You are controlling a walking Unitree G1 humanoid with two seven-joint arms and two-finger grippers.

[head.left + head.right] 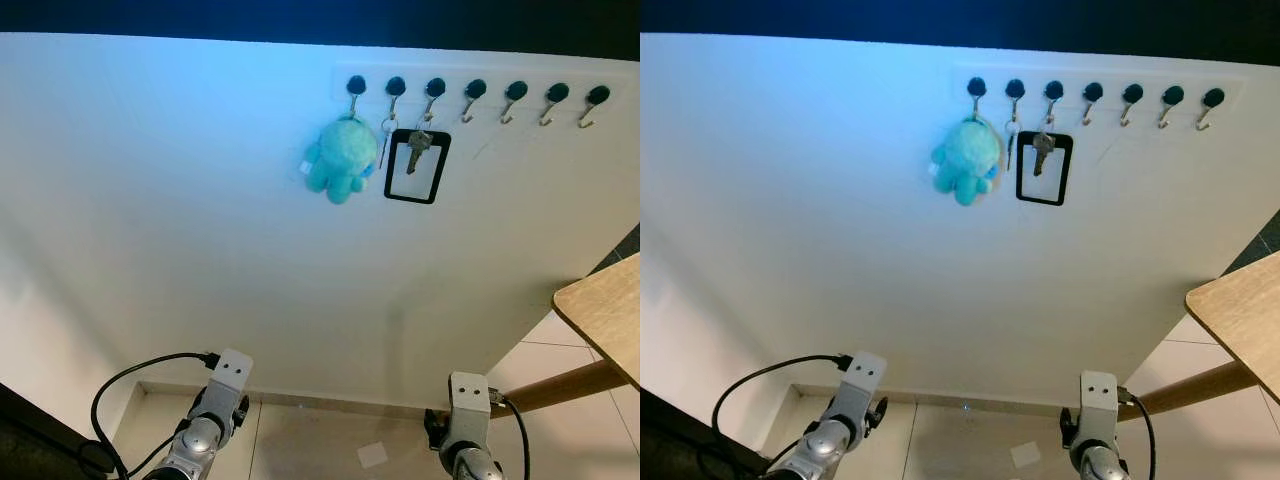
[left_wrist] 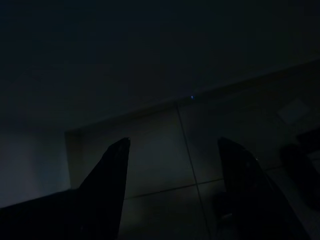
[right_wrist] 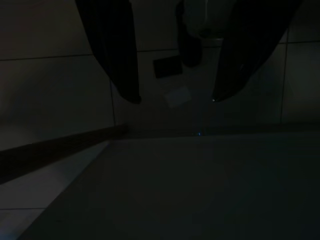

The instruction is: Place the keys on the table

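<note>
- While both silver arms hang low over the tiled floor (image 1: 300,440), the left claw (image 2: 172,190) is spread wide, released, gripping nothing.
- Right claw (image 3: 175,95) likewise parted and empty.
- Up on the white wall (image 1: 200,200), the silver key (image 1: 417,148) dangles from a black-knobbed hook rail (image 1: 475,92), beside a turquoise plush toy (image 1: 340,158).
- Light wooden desk (image 1: 605,310) sits off right, well apart.

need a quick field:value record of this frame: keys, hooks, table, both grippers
keys: silver key with black frame tag, hanging on third hook from left
plush: teal toy on first hook
hooks: row of seven on white wall
table: wooden edge, right side
left gripper: open, low, idle
right gripper: open, low, idle
</note>
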